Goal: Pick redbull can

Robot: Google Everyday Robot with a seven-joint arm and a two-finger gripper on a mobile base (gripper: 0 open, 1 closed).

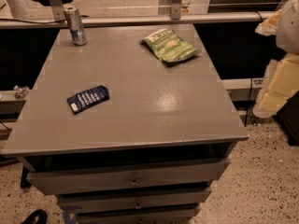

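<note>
At the far left, on a low ledge beside the table (140, 101), lies a small clear crumpled thing (21, 91), and down on the speckled floor (271, 181) the toe of a black shoe (33, 216) pokes in at the bottom corner.

The can (74, 26) stands upright at the table's far left corner, close to the back edge. It is slim and silver with blue patches. I cannot read any writing on it from here. Nothing stands close around it, and the grey top is open on its near side.

Nearer to me, on the left half, a flat dark blue packet (88, 98) lies at a slant, with lines of white print and a white patch at one end, all too small to read. It is well apart from the can.

Further right, near the back edge, a green chip bag (169, 45) lies flat, with white lettering across its top end that I cannot read with certainty.

Behind the table runs a pale rail (140, 20). Under the top are three drawers (133, 181) with small knobs, the uppermost pulled slightly out.

At the right edge, off the side of the table, hangs the cream-coloured gripper (275, 90), well apart from the can and on the opposite side from it. It is released, not clenched.
</note>
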